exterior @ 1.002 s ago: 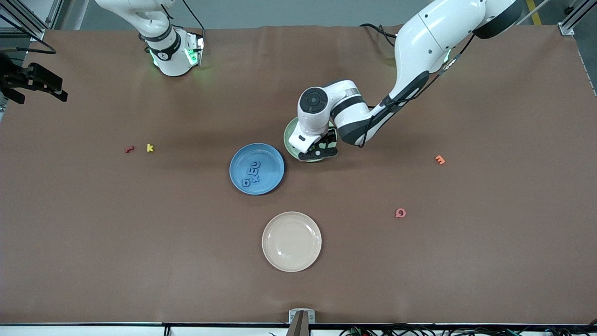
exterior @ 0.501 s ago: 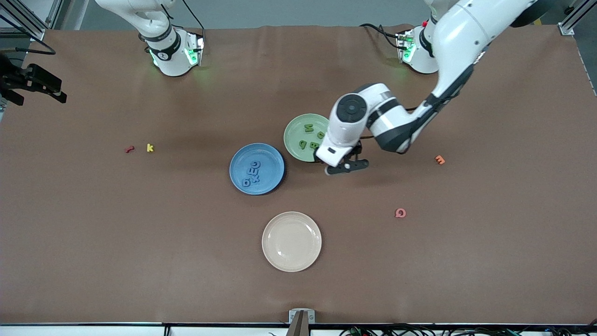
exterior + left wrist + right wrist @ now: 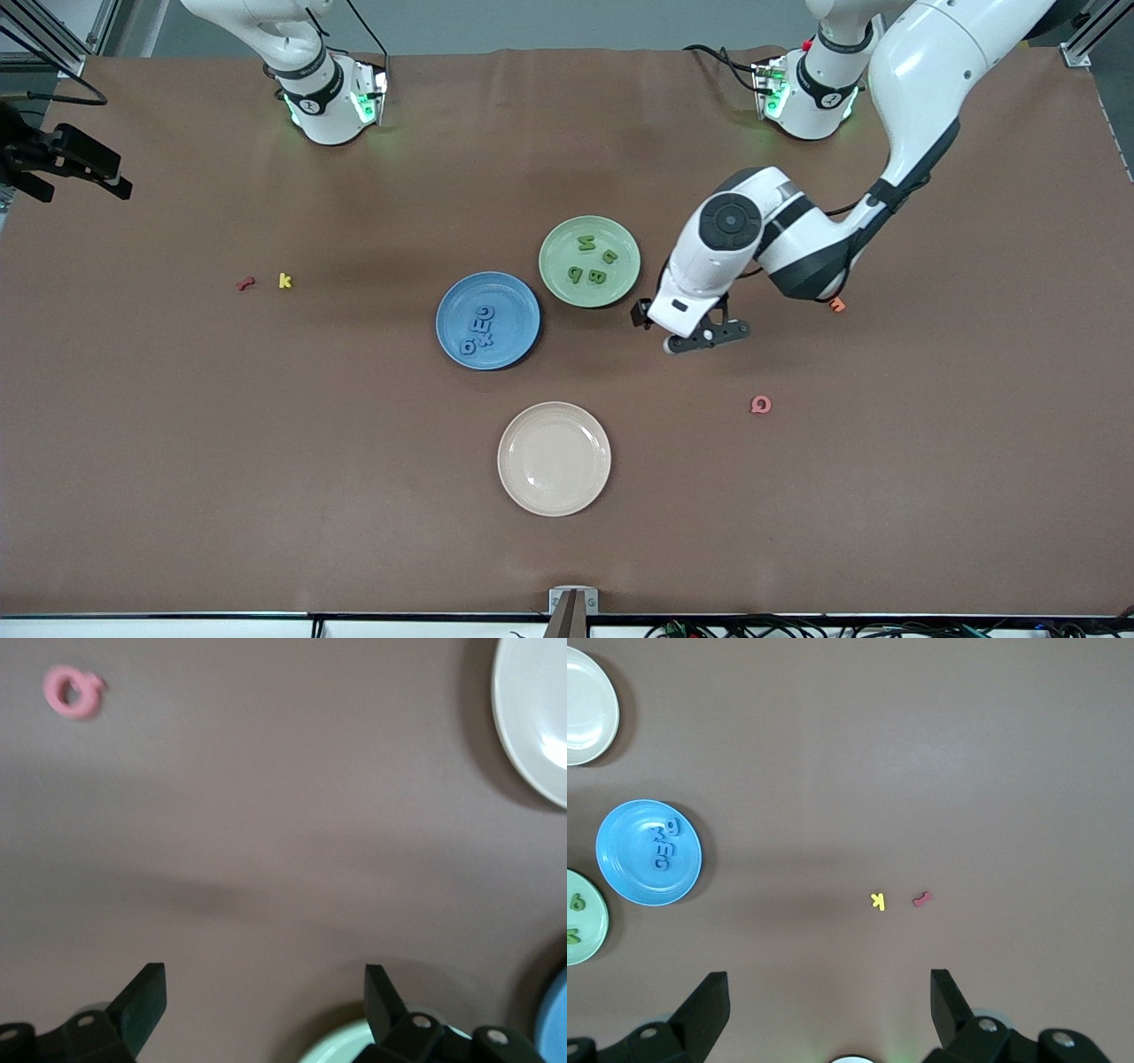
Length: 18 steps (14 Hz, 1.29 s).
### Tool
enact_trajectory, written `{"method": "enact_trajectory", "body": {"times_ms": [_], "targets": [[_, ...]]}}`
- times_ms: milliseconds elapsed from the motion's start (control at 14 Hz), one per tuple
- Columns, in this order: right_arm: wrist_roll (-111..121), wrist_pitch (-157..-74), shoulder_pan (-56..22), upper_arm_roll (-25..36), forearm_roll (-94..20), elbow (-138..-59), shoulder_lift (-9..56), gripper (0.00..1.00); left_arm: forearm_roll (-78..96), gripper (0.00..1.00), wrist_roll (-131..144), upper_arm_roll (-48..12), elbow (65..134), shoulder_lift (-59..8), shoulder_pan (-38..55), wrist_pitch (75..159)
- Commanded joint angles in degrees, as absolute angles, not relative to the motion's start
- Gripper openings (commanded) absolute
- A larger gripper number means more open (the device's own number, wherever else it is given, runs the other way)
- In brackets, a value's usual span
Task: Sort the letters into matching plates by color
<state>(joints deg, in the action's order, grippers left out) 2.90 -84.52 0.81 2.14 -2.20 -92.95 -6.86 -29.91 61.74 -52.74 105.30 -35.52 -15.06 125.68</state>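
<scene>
The blue plate (image 3: pixel 461 301) holds several blue letters (image 3: pixel 479 329). The pale green plate (image 3: pixel 556 244) beside it holds several green letters (image 3: pixel 591 263). My left gripper (image 3: pixel 693 330) is open and empty, over bare table just past the green plate toward the left arm's end. In the left wrist view it (image 3: pixel 264 997) shows the green plate's rim (image 3: pixel 345 1050) by one fingertip. My right gripper (image 3: pixel 830 1001) is open and empty, high over the table by its own base, at the left edge of the front view. Its view shows the blue plate (image 3: pixel 629 873) and green plate (image 3: pixel 589 935).
A cream plate (image 3: pixel 554 458) lies nearest the front camera. A pink piece (image 3: pixel 760 405) and an orange piece (image 3: pixel 836 305) lie toward the left arm's end. A yellow k (image 3: pixel 284 281) and a red piece (image 3: pixel 246 283) lie toward the right arm's end.
My left gripper has moved off the green plate toward the left arm's end of the table, uncovering the plate and its green letters. The right arm has not moved.
</scene>
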Motion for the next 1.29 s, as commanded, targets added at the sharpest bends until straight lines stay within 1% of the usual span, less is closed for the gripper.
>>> {"method": "enact_trajectory", "body": {"times_ms": [0,215,358,429,573,644,787,1074,1217], "targets": [[2.9,-85.3,0.6,2.3,-2.4,-94.7,-8.5,1.00,-24.6,0.98,54.2,-53.3,106.3,-32.1,-17.8,125.7],[5.4,-85.3,0.4,2.3,-1.2,-94.6,-8.5,1.00,-9.8,0.98,38.0,-45.4,108.5,-24.4,-15.8,126.2],[5.4,-85.2,0.5,2.3,-1.1,-94.6,-8.5,1.00,-2.8,0.97,29.1,-37.4,110.5,-20.2,-12.3,126.2],[5.4,-85.2,0.5,2.3,-1.1,-94.6,-8.5,1.00,0.0,0.97,24.9,-34.5,112.0,-17.9,-11.6,126.2],[5.4,-84.9,0.5,2.3,-1.4,-94.7,-8.5,1.00,3.9,0.97,16.7,-30.2,114.7,-13.9,-12.3,126.1],[5.4,-84.8,0.5,2.3,-1.4,-94.7,-8.5,1.00,5.8,0.97,13.6,-27.7,115.0,-12.1,-12.7,125.9],[5.4,-84.7,0.5,2.3,-1.4,-94.7,-8.5,1.00,6.9,0.98,10.1,-25.1,114.9,-9.6,-14.6,125.0],[5.5,-84.6,0.3,2.1,-1.2,-94.7,-8.5,1.00,6.9,0.98,6.4,-25.0,114.1,-3.4,-21.8,123.3],[5.8,-84.8,0.3,2.1,-1.0,-94.7,-8.5,1.00,6.3,0.99,5.2,-24.8,110.1,-2.8,-23.8,118.7]]}}
